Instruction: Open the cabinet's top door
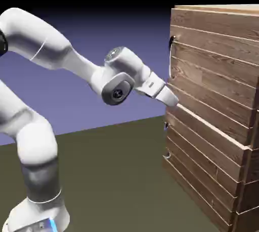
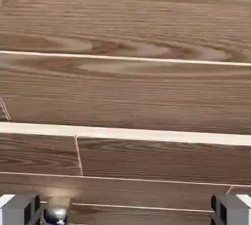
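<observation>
While it stands upright on the exterior view's right, the cabinet [image 1: 212, 109] turns its front toward the arm. Its top door [image 1: 210, 77] shows brown horizontal planks and one dark handle [image 1: 171, 44] near the upper left edge. Two stacked doors are visible. One claw [image 1: 171, 98], released and empty, hangs just beside the planks.

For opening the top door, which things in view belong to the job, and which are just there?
Belongs to the job:
- cabinet
- top door
- top door's handle
- gripper, fingers open, close to the door's lower edge

Just there:
- lower door
- lower door's handle
- floor
</observation>
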{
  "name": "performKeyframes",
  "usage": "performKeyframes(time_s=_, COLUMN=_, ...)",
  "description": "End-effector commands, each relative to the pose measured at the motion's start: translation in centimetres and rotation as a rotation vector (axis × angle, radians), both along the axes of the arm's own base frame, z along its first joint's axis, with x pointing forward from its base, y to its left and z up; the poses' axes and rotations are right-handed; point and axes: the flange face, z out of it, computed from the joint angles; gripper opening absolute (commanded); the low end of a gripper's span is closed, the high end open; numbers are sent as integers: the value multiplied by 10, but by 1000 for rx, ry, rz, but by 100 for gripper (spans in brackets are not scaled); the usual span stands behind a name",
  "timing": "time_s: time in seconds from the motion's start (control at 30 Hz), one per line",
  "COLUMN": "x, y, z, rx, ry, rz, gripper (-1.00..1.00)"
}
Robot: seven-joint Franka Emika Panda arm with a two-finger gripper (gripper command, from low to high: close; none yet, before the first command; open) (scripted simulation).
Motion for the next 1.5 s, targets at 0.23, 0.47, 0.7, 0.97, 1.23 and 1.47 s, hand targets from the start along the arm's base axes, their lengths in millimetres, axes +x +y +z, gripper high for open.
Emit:
performKeyframes(time_s=0.23, x=-14, y=-13, z=42, rx=45, ry=-95, rz=-58, gripper=0)
performKeyframes(time_s=0.47, x=-30, y=-16, z=70, rx=77, ry=-185, rz=-89, gripper=0)
performKeyframes(time_s=0.7, x=-45, y=-9, z=89, rx=98, ry=-282, rz=-102, gripper=0)
performKeyframes(time_s=0.97, x=-56, y=7, z=99, rx=105, ry=-398, rz=-100, gripper=0)
performKeyframes(time_s=1.23, x=-59, y=30, z=98, rx=91, ry=-518, rz=-86, gripper=0)
performKeyframes(time_s=1.47, x=-53, y=52, z=86, rx=61, ry=-622, rz=-70, gripper=0)
